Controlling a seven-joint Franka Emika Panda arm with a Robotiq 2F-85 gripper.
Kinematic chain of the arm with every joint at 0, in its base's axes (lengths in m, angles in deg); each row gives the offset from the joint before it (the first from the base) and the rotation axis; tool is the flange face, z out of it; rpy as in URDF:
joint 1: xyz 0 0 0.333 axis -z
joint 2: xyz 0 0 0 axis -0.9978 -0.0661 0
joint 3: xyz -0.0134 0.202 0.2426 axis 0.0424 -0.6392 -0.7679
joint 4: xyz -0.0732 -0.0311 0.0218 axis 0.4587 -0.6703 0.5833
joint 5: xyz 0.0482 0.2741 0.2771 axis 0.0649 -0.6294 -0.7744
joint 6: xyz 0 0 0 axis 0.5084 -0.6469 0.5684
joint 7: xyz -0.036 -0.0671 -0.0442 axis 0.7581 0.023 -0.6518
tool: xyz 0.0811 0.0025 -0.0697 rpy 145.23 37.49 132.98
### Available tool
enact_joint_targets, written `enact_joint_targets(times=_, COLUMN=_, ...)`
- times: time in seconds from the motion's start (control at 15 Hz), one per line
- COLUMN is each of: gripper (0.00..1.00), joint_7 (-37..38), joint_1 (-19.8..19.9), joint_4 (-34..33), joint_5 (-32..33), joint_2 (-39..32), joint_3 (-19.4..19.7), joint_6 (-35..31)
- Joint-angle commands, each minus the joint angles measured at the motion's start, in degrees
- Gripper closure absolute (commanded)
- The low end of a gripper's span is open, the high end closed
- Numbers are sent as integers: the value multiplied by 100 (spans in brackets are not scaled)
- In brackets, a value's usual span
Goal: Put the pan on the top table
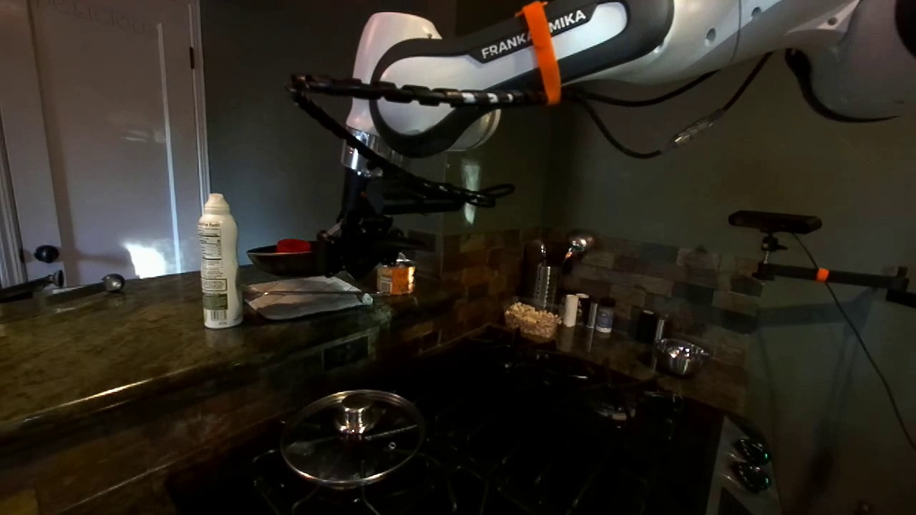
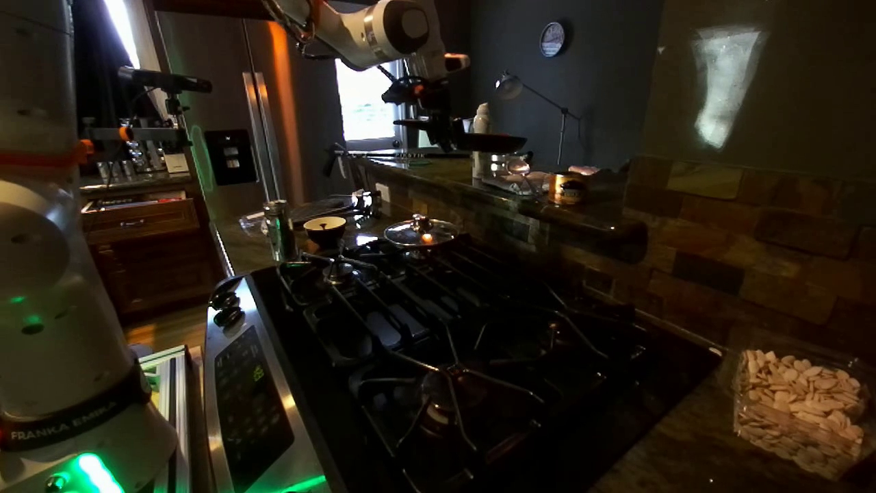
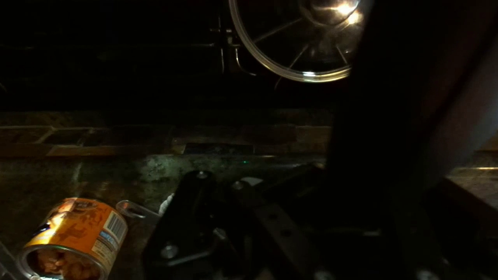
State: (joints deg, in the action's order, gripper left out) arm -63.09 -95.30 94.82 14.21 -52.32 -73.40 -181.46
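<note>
The pan (image 1: 283, 261) is small, shallow and dark, with a red patch showing at its top. It hangs roughly level above the top table (image 1: 107, 350), over a white sheet, and also shows in an exterior view (image 2: 491, 142). My gripper (image 1: 336, 250) is at the pan's near side and appears shut on it, also in an exterior view (image 2: 448, 137). A thin dark bar, probably the handle (image 2: 414, 124), sticks out on the gripper's far side. In the wrist view the jaws are very dark, and a large dark shape hides the grip and pan. The speckled countertop (image 3: 155, 167) shows there.
A white bottle (image 1: 220, 265), a white sheet (image 1: 300, 297) with a thin utensil, and an orange can (image 1: 396, 277) stand near the pan on the countertop. The glass lid (image 1: 354, 447) lies on the lower black stovetop (image 2: 438, 329). A seed container (image 2: 801, 404) is below.
</note>
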Motion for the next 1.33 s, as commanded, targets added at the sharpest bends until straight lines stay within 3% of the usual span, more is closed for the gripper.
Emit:
enact_joint_targets(times=0.0, gripper=100, joint_7=47, joint_1=-115, joint_4=-1434, joint_5=-241, joint_2=-922, joint_3=143, joint_6=582)
enact_joint_targets(times=0.53, gripper=100, joint_7=227, joint_1=-171, joint_4=-3025, joint_5=-560, joint_2=-2028, joint_3=551, joint_6=885)
enact_joint_targets(times=0.6, gripper=100, joint_7=110, joint_1=-113, joint_4=-2452, joint_5=-552, joint_2=-1736, joint_3=570, joint_6=610)
enact_joint_targets(times=1.27, gripper=100, joint_7=737, joint_1=-282, joint_4=-2975, joint_5=-541, joint_2=-2361, joint_3=778, joint_6=570)
